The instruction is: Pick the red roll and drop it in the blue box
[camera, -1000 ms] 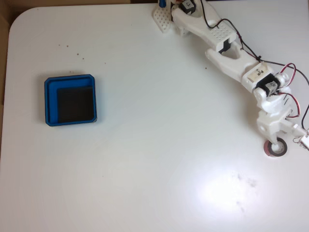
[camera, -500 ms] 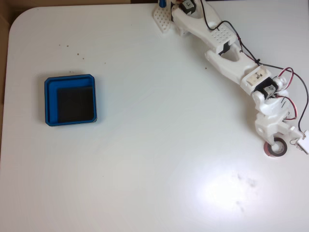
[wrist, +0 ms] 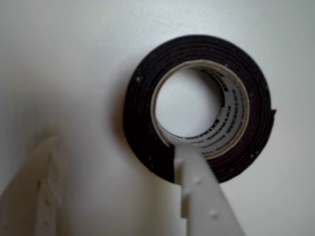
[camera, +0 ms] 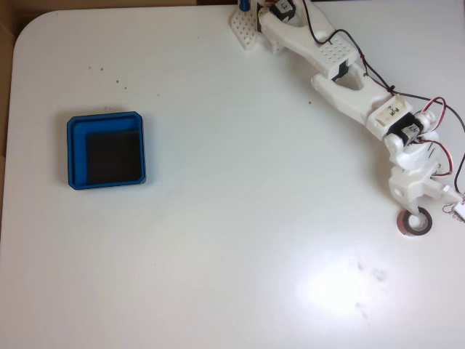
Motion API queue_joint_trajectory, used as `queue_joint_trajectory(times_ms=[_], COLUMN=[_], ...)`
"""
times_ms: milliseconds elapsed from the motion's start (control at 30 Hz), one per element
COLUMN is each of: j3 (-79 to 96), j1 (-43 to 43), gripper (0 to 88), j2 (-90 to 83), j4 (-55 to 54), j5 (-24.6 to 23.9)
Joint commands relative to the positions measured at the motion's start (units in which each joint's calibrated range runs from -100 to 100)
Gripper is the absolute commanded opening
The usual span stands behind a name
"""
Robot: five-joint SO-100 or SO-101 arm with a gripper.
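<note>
Red roll: in the fixed view the red roll [camera: 416, 223] lies flat on the white table [camera: 232, 240] near the 3 o'clock edge, partly under the arm's tip.
Wrist view: the red roll [wrist: 142, 128] looks almost black here – its pale core with faint print shows, the lettering only partly readable.
Gripper: the gripper [wrist: 118, 147] has its jaws spread – one finger [wrist: 199, 191] crosses the ring's 6 o'clock rim with its tip at the hollow, the other [wrist: 42, 191] sits outside at 8 o'clock, apart from the roll.
Blue box: the blue box [camera: 72, 156] sits at 9 o'clock, well apart from the roll.
Cut off: both fingers run off the bottom edge.
</note>
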Motion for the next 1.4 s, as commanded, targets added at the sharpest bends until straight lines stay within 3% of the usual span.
queue_joint_trajectory(times_ms=[0,1367], j3=[-4.47,-12.19], j1=[-0.40,2.73], gripper=[20.0,20.0], j2=[-0.80,-0.55], j4=[-1.25,-4.47], j5=[0.07,0.16])
